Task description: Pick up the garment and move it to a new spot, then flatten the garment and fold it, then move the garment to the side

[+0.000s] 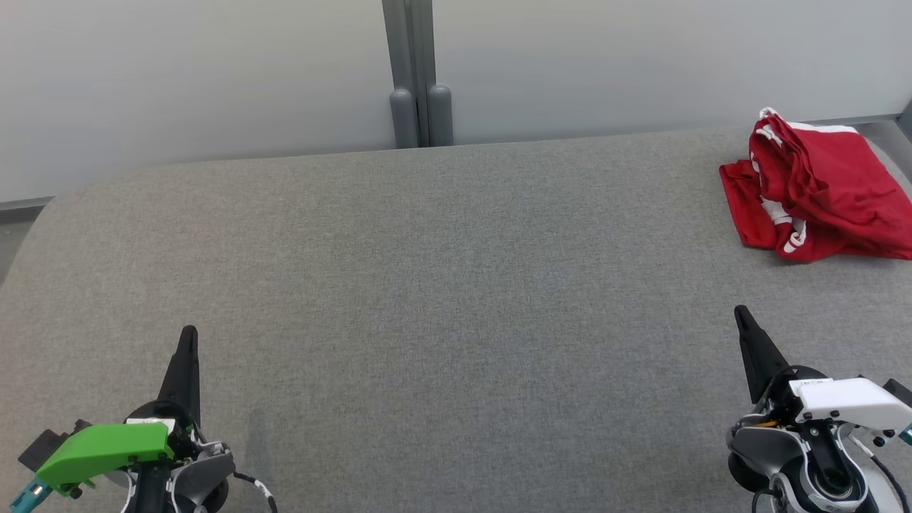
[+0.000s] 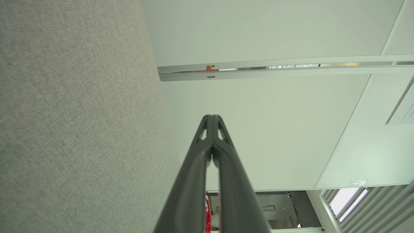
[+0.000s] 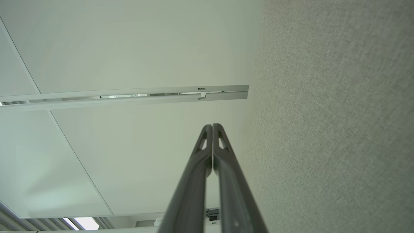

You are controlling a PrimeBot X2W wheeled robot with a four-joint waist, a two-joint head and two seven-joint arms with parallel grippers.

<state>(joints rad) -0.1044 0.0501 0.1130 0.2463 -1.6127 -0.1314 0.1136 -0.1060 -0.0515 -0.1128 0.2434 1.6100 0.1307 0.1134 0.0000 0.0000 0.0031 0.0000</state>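
Observation:
The garment (image 1: 819, 189) is a red piece of clothing with white stripes, lying in a loosely folded bundle at the far right of the grey fabric table (image 1: 442, 285). A sliver of the red garment (image 2: 208, 215) also peeks between the fingers in the left wrist view. My left gripper (image 1: 189, 333) rests at the lower left over the table, shut and empty, its fingertips pressed together (image 2: 212, 116). At the lower right, my right gripper (image 1: 741, 311) is also shut with nothing in it (image 3: 212, 125), well in front of the garment.
A pale wall panel (image 1: 214, 71) with a grey vertical post (image 1: 419, 71) stands just behind the table's far edge. The table's left corner is rounded (image 1: 43, 214). Grey cloth surface stretches between the two grippers.

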